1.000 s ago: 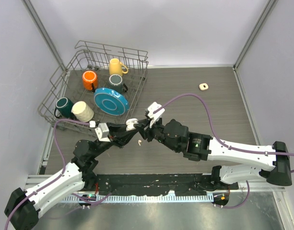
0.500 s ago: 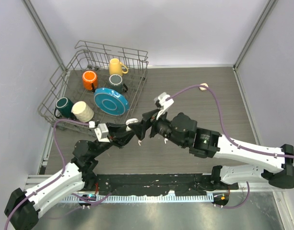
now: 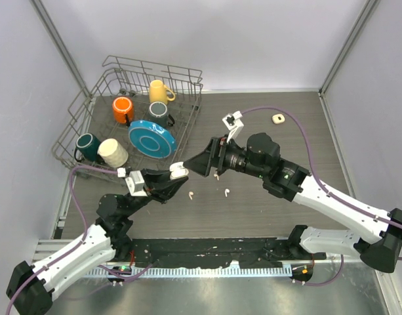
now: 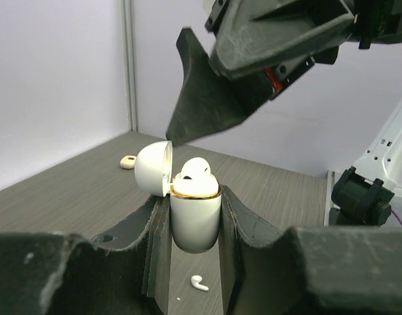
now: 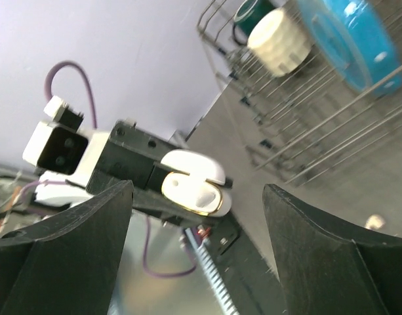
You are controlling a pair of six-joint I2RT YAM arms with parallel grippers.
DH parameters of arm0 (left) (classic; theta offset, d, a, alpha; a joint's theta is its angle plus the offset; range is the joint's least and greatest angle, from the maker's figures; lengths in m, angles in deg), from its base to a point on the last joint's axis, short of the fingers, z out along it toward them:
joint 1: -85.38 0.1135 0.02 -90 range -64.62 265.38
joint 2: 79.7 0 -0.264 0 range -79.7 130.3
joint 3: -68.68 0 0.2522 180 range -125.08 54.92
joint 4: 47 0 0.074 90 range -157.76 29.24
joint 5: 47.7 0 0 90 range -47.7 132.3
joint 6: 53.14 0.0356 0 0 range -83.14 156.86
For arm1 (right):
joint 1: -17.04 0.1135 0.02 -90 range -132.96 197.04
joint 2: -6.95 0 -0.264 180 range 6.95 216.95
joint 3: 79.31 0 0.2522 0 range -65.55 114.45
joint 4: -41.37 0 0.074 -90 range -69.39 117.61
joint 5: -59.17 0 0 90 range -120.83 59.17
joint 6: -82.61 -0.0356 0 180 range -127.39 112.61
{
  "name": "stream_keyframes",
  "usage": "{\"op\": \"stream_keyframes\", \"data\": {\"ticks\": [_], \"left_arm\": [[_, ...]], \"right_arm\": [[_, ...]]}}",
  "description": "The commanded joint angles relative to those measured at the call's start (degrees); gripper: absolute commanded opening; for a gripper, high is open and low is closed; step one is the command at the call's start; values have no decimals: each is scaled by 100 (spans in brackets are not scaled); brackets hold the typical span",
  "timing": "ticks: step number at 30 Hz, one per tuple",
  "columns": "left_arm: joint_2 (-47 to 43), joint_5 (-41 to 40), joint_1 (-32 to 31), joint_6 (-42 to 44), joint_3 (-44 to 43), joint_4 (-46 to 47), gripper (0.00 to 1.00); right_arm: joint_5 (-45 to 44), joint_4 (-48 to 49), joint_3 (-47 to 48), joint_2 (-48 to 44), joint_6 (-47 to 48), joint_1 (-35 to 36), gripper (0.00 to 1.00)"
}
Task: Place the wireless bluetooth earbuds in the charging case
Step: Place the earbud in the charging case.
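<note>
My left gripper (image 3: 175, 174) is shut on the white charging case (image 4: 195, 220), its fingers (image 4: 235, 223) clamping both sides. The lid (image 4: 153, 168) hangs open to the left. One earbud (image 4: 195, 170) sits in the case with its head above the gold rim. My right gripper (image 3: 205, 164) hovers open just right of the case, its fingers (image 4: 207, 115) above it with nothing between them. In the right wrist view the case (image 5: 191, 185) lies between the spread fingers (image 5: 332, 249). Three more earbuds (image 3: 191, 194) (image 3: 226, 192) lie on the table below the grippers.
A wire dish rack (image 3: 106, 88) at back left holds several mugs and a blue plate (image 3: 151, 138). A small beige case (image 3: 277, 119) lies at back right. Purple cables loop off both arms.
My right gripper has opened and drawn back up and to the right from the case. The two earbuds under where it was now show. The left gripper still holds the case.
</note>
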State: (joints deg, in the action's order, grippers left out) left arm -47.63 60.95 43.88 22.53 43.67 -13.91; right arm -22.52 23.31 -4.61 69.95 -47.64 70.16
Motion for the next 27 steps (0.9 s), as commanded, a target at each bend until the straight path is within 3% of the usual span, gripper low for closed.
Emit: {"op": "stream_keyframes", "data": {"ticks": [1,16,27], "left_arm": [[-26,-29,1,70,-282,316,0],[159,68,1,71,-378,430,0],[431,103,1,167,-484,553,0]], "right_arm": [[1206,701,-240,72,-896,-118,85],[2024,1835,-646,643,-1943,-311,85],[2403,2003,-681,889,-2110,-311,67]]}}
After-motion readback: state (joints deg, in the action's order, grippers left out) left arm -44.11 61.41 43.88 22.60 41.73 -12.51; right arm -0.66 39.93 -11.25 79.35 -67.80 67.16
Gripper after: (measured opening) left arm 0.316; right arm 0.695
